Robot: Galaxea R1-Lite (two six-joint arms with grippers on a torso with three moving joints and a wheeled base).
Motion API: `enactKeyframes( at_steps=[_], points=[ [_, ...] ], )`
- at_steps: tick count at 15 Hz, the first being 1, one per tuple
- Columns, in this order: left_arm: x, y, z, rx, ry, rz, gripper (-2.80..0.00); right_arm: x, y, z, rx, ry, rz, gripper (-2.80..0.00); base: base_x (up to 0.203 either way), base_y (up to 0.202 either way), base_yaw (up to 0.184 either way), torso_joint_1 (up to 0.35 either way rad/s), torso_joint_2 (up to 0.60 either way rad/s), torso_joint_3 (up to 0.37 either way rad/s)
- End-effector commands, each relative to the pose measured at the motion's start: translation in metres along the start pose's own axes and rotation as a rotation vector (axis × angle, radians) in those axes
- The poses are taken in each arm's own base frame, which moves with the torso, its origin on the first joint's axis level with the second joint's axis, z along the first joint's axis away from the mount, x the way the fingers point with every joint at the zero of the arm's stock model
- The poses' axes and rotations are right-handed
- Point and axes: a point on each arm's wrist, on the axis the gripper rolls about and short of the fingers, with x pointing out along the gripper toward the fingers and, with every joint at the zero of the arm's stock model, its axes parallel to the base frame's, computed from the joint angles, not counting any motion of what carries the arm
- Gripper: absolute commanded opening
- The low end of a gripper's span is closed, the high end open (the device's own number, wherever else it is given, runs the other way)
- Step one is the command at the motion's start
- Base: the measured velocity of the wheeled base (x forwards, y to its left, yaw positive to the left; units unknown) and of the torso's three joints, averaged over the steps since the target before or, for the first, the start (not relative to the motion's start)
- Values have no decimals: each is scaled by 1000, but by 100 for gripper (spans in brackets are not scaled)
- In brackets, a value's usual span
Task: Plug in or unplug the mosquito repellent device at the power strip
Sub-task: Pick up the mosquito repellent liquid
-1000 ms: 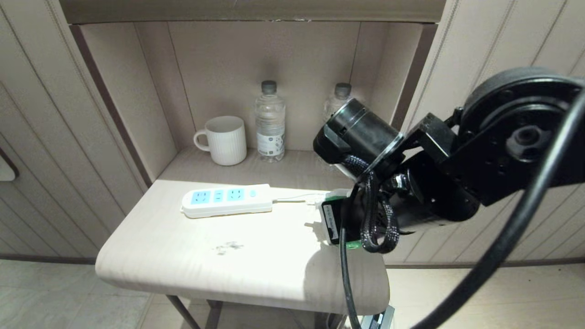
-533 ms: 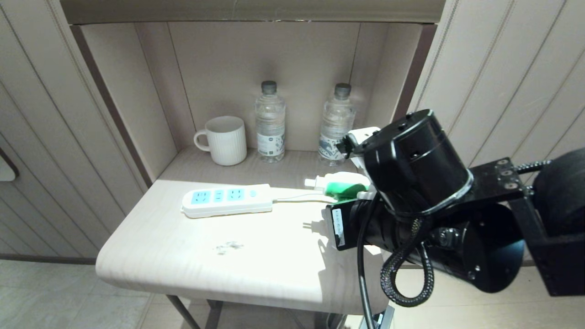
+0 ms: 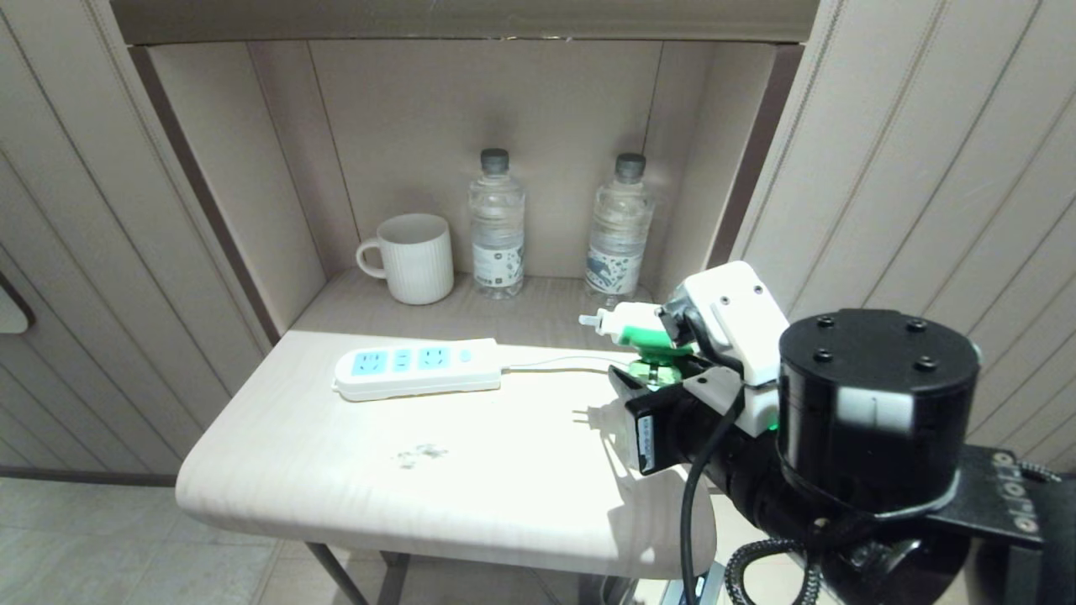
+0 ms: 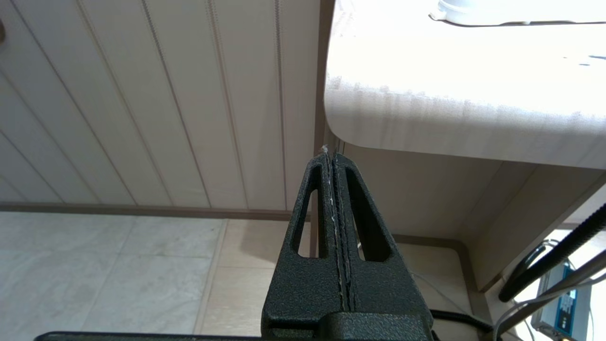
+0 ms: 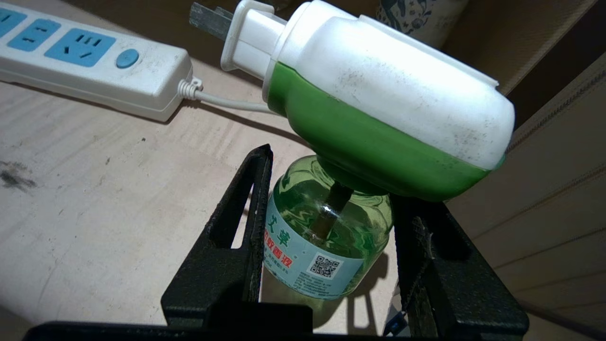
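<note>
my right tool [image 5: 326, 232] is pinching the green bottle of the mosquito repellent device [image 5: 378, 109], carried above the right end of the surface [image 3: 437, 470] with its prongs pointing toward the power strip [image 3: 416, 368]. the strip lies flat further left on the surface, well apart from the device, all sockets free. my left tool [image 4: 335, 189] hangs below the surface edge, fingers pressed together. behind, a mug [image 3: 412, 256] and two water bottles [image 3: 496, 223] stand in the alcove.
</note>
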Motion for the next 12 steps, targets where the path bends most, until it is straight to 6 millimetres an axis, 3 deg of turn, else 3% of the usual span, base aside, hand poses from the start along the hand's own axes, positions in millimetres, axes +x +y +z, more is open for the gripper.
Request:
enactKeyframes(
  at_steps=[1, 7, 9, 12],
  points=[
    [0, 0, 0, 0, 1, 0, -280, 3, 0, -8, 30, -129, -24, -280, 0, 0, 0, 0, 0, 0],
    [0, 0, 0, 0, 1, 0, -280, 13, 11, -24, 17, -146, -50, -280, 0, 0, 0, 0, 0, 0],
    [0, 0, 0, 0, 1, 0, -280, 24, 19, -39, -1, -133, -55, -280, 0, 0, 0, 0, 0, 0],
    [0, 0, 0, 0, 1, 0, -280, 23, 18, -33, -27, -194, -91, -280, 0, 0, 0, 0, 0, 0]
  ],
)
